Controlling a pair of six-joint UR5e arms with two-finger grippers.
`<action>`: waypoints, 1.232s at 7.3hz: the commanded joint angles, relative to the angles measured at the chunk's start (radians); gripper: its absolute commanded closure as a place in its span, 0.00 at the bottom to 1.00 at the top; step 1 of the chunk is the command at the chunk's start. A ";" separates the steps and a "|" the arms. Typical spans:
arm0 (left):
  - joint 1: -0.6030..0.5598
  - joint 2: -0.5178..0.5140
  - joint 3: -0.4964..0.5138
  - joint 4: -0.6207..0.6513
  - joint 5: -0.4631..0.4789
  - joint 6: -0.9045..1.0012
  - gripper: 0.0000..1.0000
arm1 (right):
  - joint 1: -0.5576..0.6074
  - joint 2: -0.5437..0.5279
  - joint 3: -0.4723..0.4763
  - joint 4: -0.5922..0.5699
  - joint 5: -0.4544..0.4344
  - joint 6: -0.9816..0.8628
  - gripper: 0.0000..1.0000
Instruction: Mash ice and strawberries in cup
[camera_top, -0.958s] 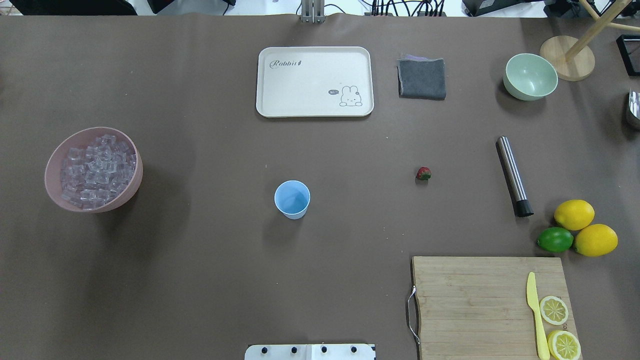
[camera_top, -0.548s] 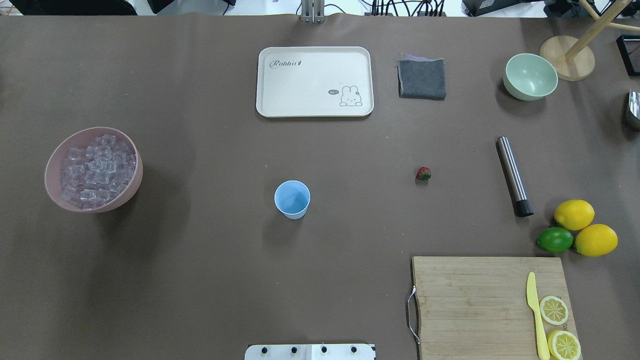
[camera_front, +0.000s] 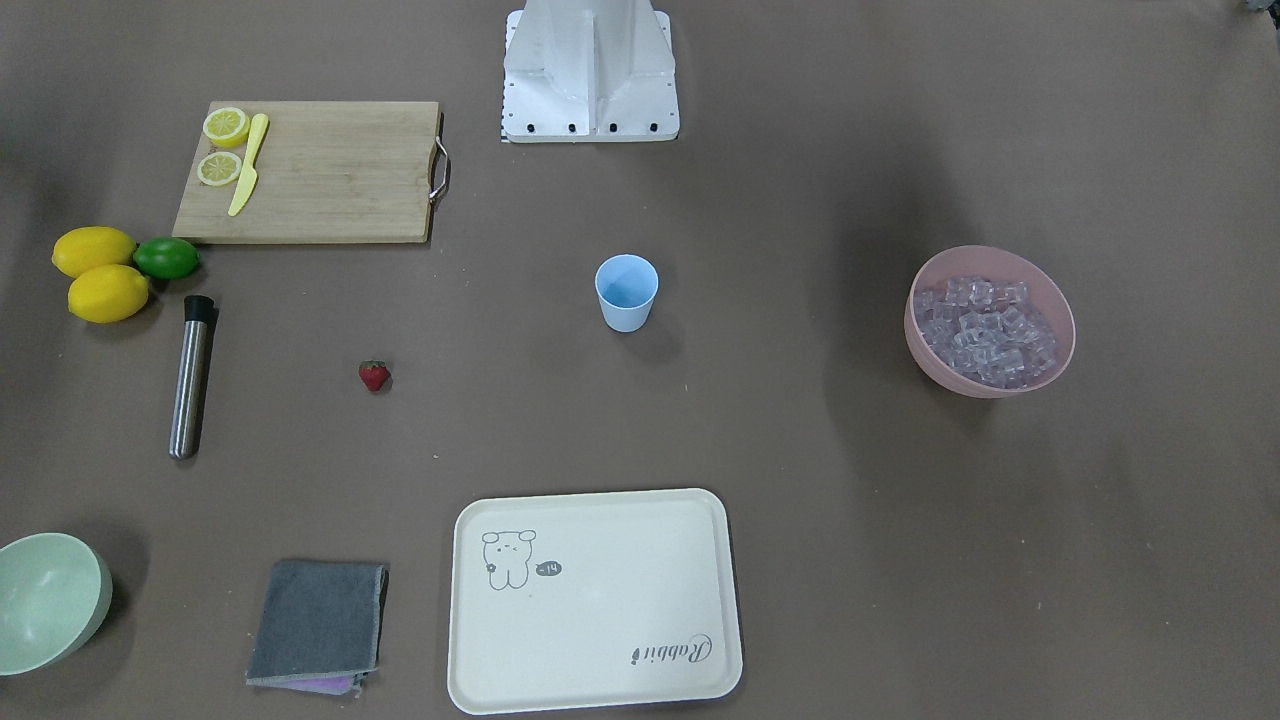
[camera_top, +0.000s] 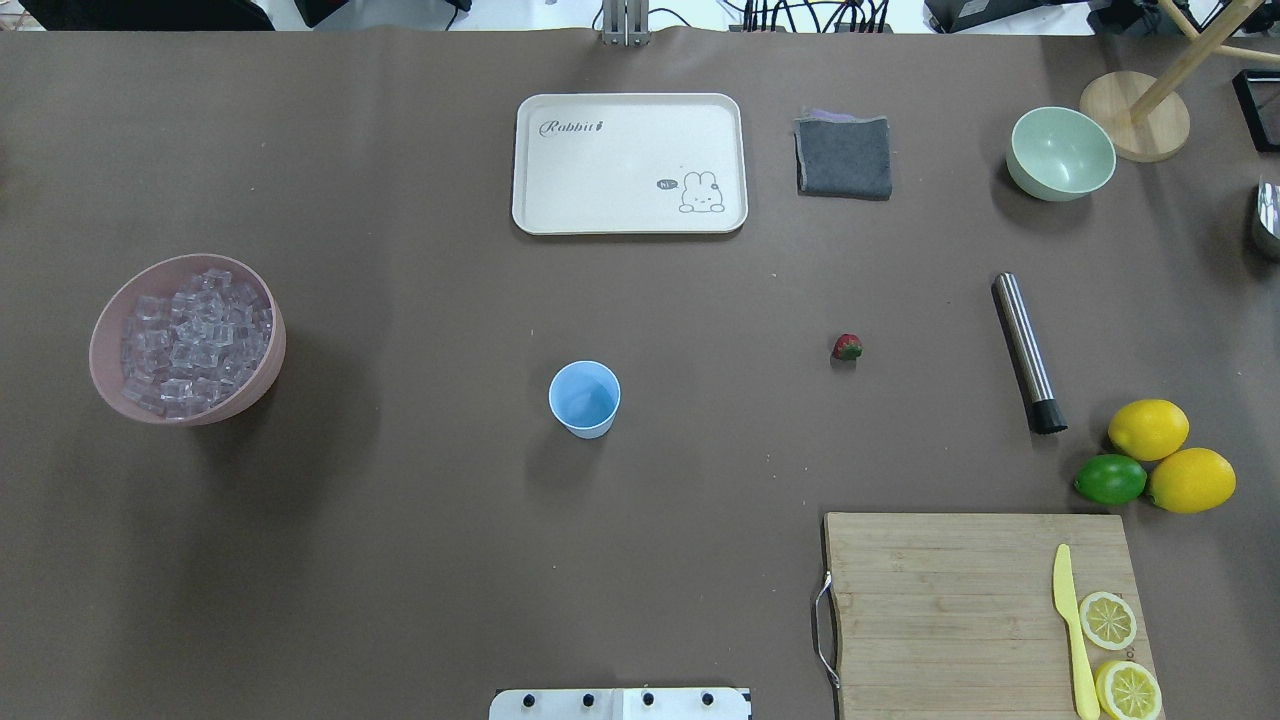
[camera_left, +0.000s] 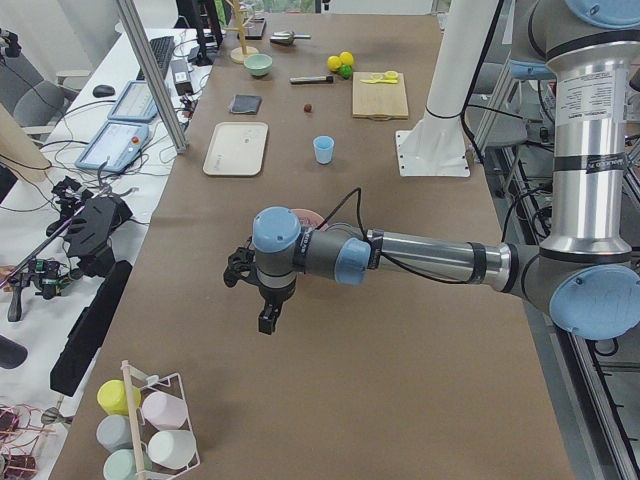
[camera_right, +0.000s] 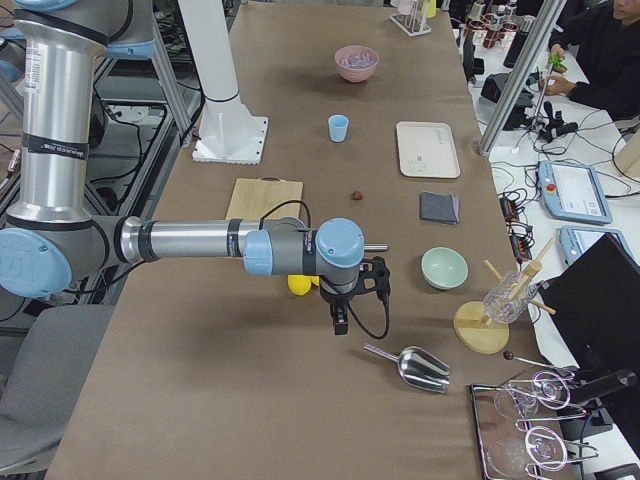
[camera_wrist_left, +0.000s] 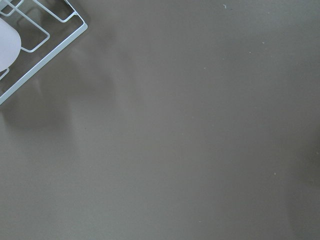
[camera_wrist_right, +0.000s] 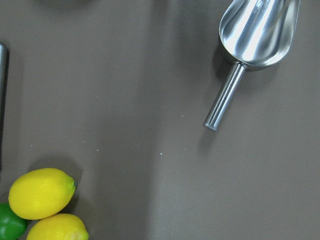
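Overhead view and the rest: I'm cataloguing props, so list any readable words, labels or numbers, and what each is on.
"Rabbit": script print in a corner of the cream tray.
Speech bubble beside the tray's rabbit drawing: too small to read surely.
Label band on the left arm: blurred, unreadable.
Nothing else is legible.

Under the left hand (camera_left: 267, 318) it's bare tabletop (camera_top: 400, 520), only a wire rack (camera_wrist_left: 45, 62) off to one side. Heading from it to the cup (camera_top: 584, 398), the pink bowl (camera_top: 262, 378) sits in the path. Right hand (camera_right: 339, 320) has a scoop (camera_wrist_right: 255, 35) and lemons (camera_wrist_right: 41, 192) close by, and the metal rod (camera_top: 1028, 352) lies between it and the strawberry (camera_top: 847, 347). Around the cup, all open.
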 joint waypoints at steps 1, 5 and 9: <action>0.078 0.019 -0.126 0.000 -0.003 -0.070 0.02 | -0.040 0.000 -0.003 0.089 0.012 0.009 0.00; 0.360 0.023 -0.185 -0.199 0.085 -0.243 0.07 | -0.083 0.001 -0.006 0.105 0.014 0.009 0.00; 0.511 0.010 -0.182 -0.209 0.146 -0.281 0.15 | -0.097 0.001 -0.012 0.100 0.014 0.010 0.00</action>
